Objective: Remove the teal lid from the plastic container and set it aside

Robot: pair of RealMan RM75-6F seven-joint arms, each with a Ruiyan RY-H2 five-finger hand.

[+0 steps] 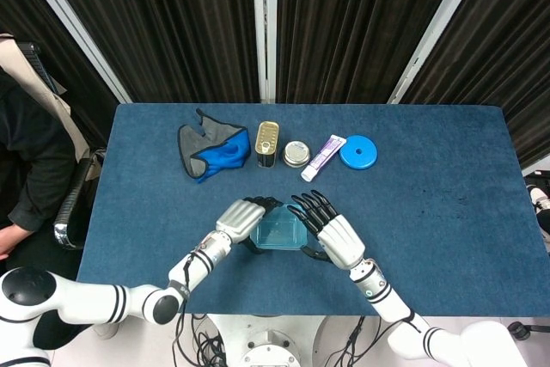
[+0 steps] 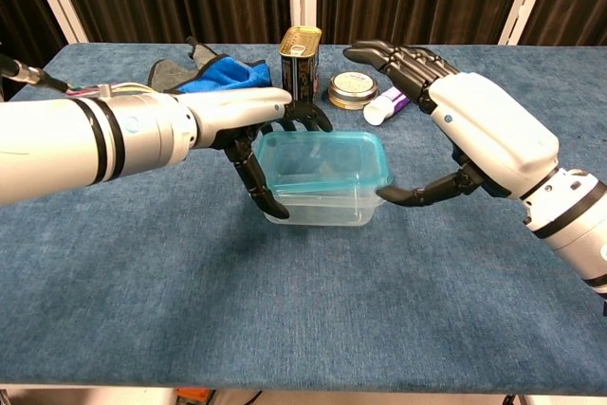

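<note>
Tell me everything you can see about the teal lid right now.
The lid is a translucent teal plastic rectangle with rounded corners and a raised rim. It sits on the clear container, tilted, its near-right edge lifted off the rim. The right robot hand has its thumb under that edge. The left robot hand steadies the container's left side.
</note>
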